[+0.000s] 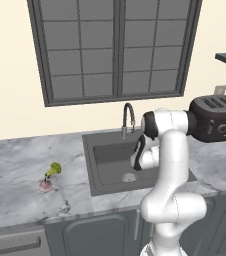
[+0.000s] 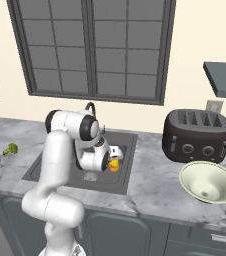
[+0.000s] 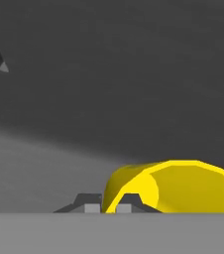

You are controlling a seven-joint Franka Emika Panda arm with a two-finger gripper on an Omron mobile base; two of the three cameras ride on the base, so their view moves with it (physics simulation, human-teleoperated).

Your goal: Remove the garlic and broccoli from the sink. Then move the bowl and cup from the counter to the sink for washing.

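I'm seeing the gripper (image 2: 116, 161) clamping the rim of the yellow cup (image 2: 114, 165) over the sink (image 2: 127, 172), while the garlic (image 1: 45, 186) and broccoli (image 1: 53, 169) are lying together on the counter (image 1: 20, 175) to its left and the bowl (image 2: 208, 183) is sitting right of it, by the toaster (image 2: 198, 135)

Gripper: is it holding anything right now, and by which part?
Yes. The gripper is shut on the yellow cup, pinching its rim wall with one finger inside the mouth, over the sink.
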